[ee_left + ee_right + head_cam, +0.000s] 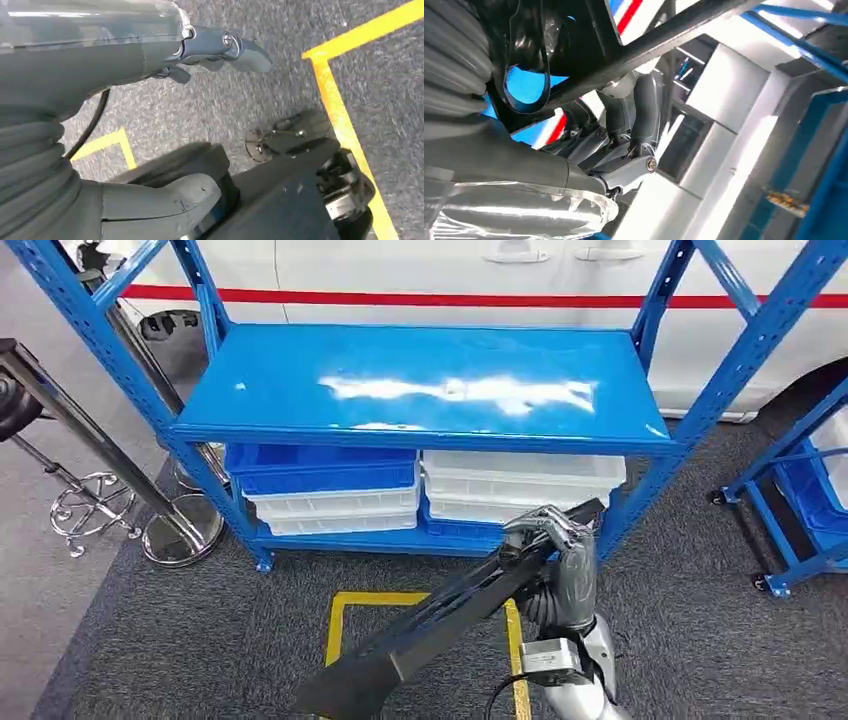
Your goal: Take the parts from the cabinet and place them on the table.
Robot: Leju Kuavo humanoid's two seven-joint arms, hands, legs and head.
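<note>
Currently a long black trim part is being gripped by the right hand, fingers wrapped around its upper end, just in front of the blue shelving rack; the left hand is being held over the grey carpet with fingers apart, holding nothing

Silver right arm, grey ribbed cover

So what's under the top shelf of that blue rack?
Under the top shelf sit stacked white trays and blue trays. The shelf covers their contents.
</note>
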